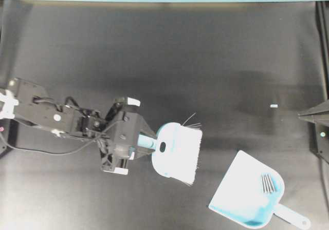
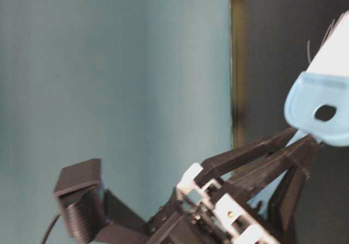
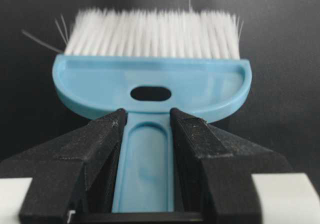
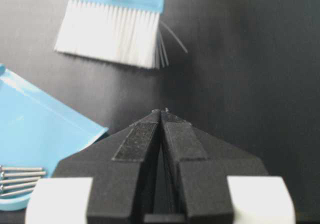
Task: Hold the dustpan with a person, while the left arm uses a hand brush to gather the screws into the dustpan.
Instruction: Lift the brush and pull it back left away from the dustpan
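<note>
1. Holding the brush (image 1: 177, 153) by its handle: left gripper (image 1: 134, 141) clamped on the thin blue stem, clear in the left wrist view, fingers (image 3: 102, 144) pressed on either side of the handle.
2. Brush sits mid-table, bristles pointing to 3 o'clock in the overhead view, a few stray hairs sticking out at the top edge. Whether the bristles touch the table I cannot tell.
3. Dustpan (image 1: 241, 196) lies at 4 o'clock from the brush, apart from it, open mouth facing 10 o'clock, handle toward the lower right corner.
4. Screws (image 1: 268, 183) already lie inside the pan, bunched side by side near the back rim by the handle; about four or five. No loose screws spotted on the mat; one tiny pale speck (image 1: 274, 106) at 1 o'clock from the pan, too small to identify.
5. Right gripper (image 4: 161, 115) empty, tips pressed together, parked at the right edge, well clear of the pan.
6. No person's hand in any view; nobody holds the pan.
7. Step judged: sweeping looks done, task near its end.
8. Next likely calls for setting the brush down and releasing it, keeping bristles away from the pan so nothing tips out.
</note>
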{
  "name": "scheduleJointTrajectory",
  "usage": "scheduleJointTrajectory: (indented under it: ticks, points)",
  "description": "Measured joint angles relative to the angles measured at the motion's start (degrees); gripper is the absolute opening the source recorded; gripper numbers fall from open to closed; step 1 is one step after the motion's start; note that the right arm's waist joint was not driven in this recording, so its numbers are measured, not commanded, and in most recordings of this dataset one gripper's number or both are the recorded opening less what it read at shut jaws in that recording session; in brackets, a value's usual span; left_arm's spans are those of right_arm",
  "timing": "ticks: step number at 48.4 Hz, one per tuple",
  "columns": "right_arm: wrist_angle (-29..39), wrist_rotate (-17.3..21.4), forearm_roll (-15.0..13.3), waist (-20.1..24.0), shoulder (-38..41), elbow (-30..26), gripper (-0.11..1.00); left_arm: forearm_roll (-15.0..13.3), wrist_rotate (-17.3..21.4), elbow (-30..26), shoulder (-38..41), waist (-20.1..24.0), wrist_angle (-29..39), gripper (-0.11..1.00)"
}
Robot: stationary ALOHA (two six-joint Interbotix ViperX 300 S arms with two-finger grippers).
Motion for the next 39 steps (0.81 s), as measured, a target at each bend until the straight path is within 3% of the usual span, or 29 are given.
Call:
scheduleJointTrajectory:
  ticks: [7,13,17,39]
  points:
    - [0.1,0.0,0.0,0.0,0.0,0.0,0.0,0.0,0.0,0.0,1.1,0.0,-1.1,0.36]
    - [0.0,0.0,0.0,0.0,0.0,0.1,0.0,0.1,0.0,0.0,1.1,-0.3,-1.1,0.67]
    - [0.0,0.0,0.0,0.0,0.0,0.0,0.0,0.0,0.0,0.0,1.1,-0.4,-1.1,0.79]
    - [0.0,0.0,0.0,0.0,-0.1,0.1,0.0,0.0,0.1,0.0,-1.6,0.2,-1.1,0.79]
